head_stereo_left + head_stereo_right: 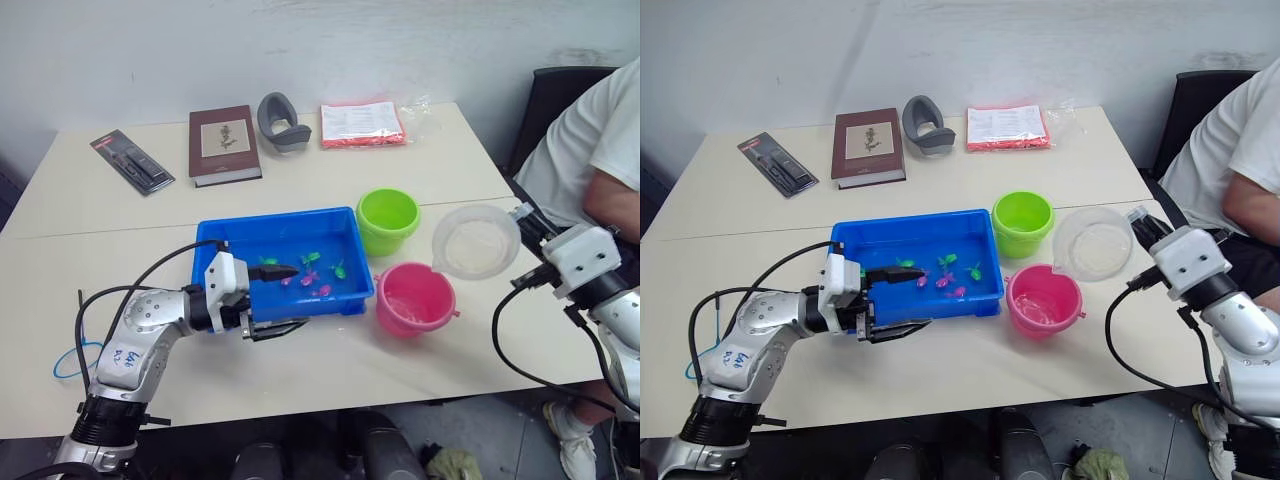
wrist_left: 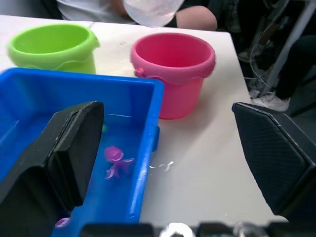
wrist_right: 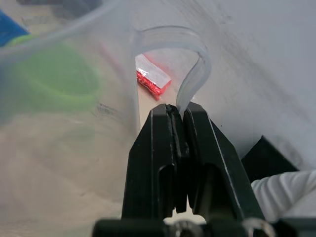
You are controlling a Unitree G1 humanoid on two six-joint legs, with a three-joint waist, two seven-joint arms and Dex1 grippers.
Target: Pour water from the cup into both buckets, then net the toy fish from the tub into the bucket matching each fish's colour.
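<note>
My right gripper [image 3: 177,116] was clamped on the cup [image 1: 476,240], tilted above the pink bucket [image 1: 414,298]. My left gripper [image 1: 283,297] straddled the tub [image 1: 240,230] wall, fingers apart.

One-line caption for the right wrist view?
Right pincer shut on the clear cup's handle, green bucket seen through the cup wall.
</note>
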